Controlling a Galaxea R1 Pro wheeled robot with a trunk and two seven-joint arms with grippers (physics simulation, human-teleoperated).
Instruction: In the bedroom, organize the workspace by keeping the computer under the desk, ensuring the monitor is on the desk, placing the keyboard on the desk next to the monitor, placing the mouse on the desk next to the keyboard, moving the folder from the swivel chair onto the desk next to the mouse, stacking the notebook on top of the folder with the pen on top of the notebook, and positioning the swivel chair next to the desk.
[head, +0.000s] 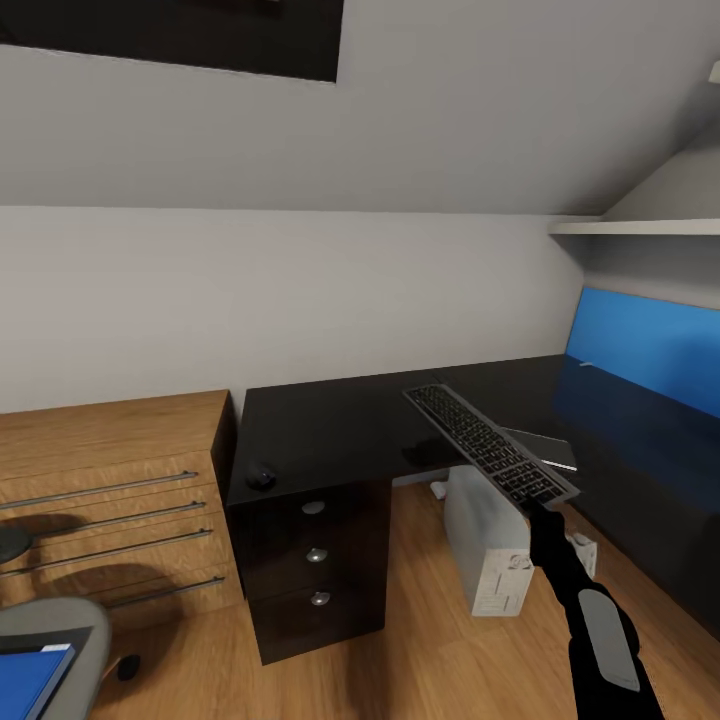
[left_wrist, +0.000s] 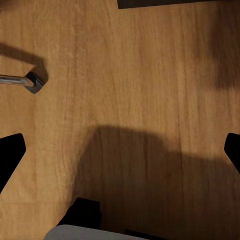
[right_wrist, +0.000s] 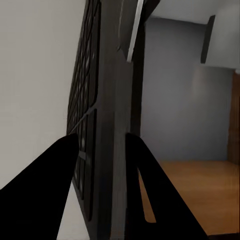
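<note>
My right gripper (head: 545, 497) is shut on the near end of the dark keyboard (head: 488, 444), holding it tilted above the inner corner of the black desk (head: 330, 425). In the right wrist view the fingers (right_wrist: 55, 170) clamp the keyboard (right_wrist: 100, 100) edge-on. The mouse (head: 262, 478) sits at the desk's front left corner. Behind the keyboard, the grey notebook (head: 548, 447) lies on the desk. The computer (head: 488, 545) stands on the floor beneath. The swivel chair (head: 55, 625) carries the blue folder (head: 30, 680). My left gripper (left_wrist: 120, 150) is open over the floor. The monitor is out of view.
A light wood drawer chest (head: 110, 500) stands left of the desk's dark three-knob drawer unit (head: 315, 560). A blue wall panel (head: 650, 350) and a white shelf (head: 640, 228) are at the right. A chair caster (left_wrist: 32, 82) rests on the wood floor (left_wrist: 130, 75).
</note>
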